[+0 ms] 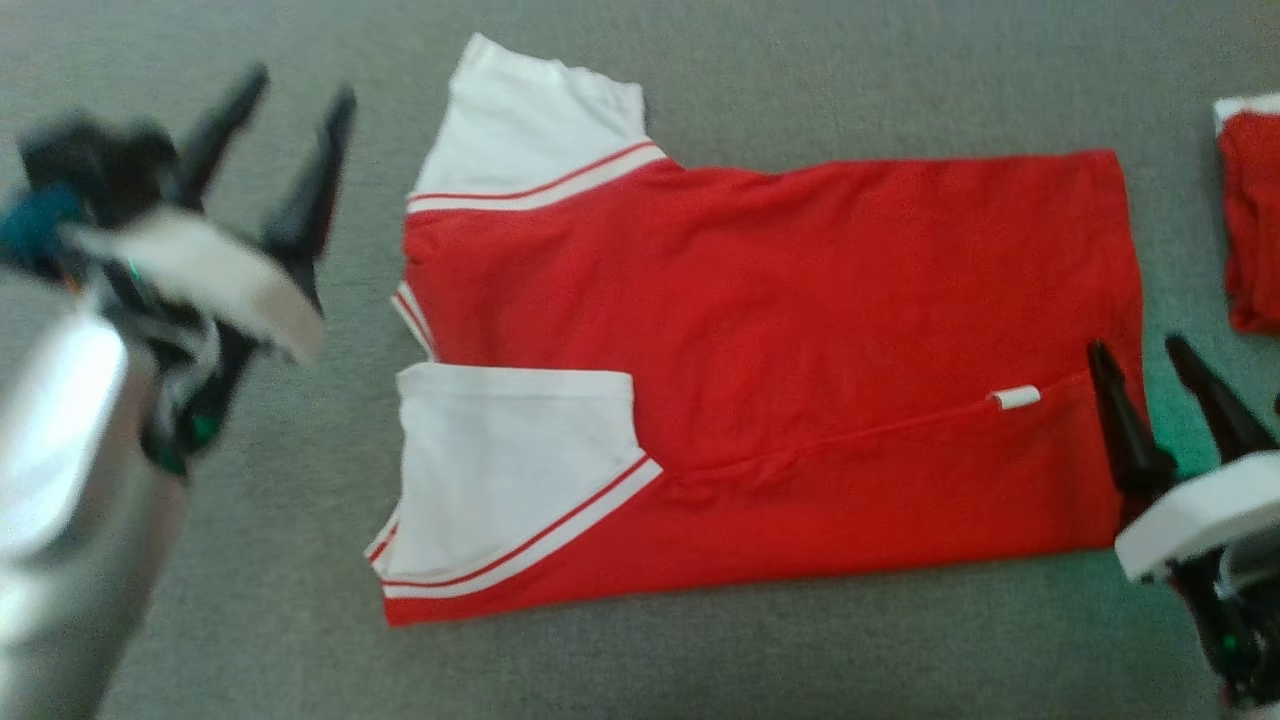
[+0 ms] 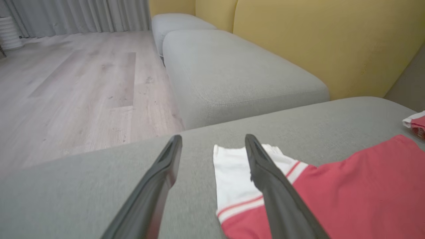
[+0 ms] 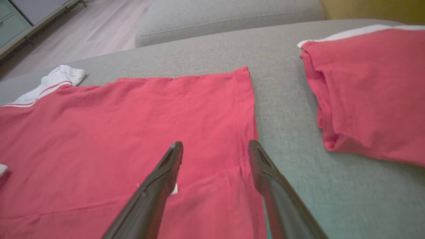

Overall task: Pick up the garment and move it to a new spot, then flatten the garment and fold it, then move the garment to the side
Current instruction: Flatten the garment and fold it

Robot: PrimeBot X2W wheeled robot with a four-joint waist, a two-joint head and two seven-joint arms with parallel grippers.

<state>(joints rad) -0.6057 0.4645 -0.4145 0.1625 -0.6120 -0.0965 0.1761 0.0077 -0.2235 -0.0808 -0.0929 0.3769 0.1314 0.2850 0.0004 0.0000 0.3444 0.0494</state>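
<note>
Nearest the robot, the right gripper (image 1: 1136, 345) hangs with its fingers apart and nothing between them, tips over the hem end of the garment (image 1: 760, 330). The left gripper (image 1: 300, 85), blurred in the head view, is likewise spread and empty, over bare cushion off the collar end. The garment — a red shirt with white sleeves — lies flat across the middle of the grey seat cushion (image 1: 800, 80). Its near long edge is turned up over the body so that a small white label (image 1: 1017, 398) shows by the fold line, with the near sleeve (image 1: 510, 470) laid inward and the far sleeve (image 1: 530, 110) sticking out. It looks like thin knit: light, limp and too soft to keep a fold, so it will likely sag and spill open if lifted from one point. Better holds are the two ends of an edge, pinching through both layers at the hem corner and the shoulder. The woven cushion should grip the cloth a little. Further right a second folded red garment (image 1: 1250, 220) lies apart; beyond are another grey seat (image 2: 232, 73), a yellow backrest (image 2: 315, 39), pale wood floor (image 2: 66, 83) and grey curtains (image 2: 83, 13).
</note>
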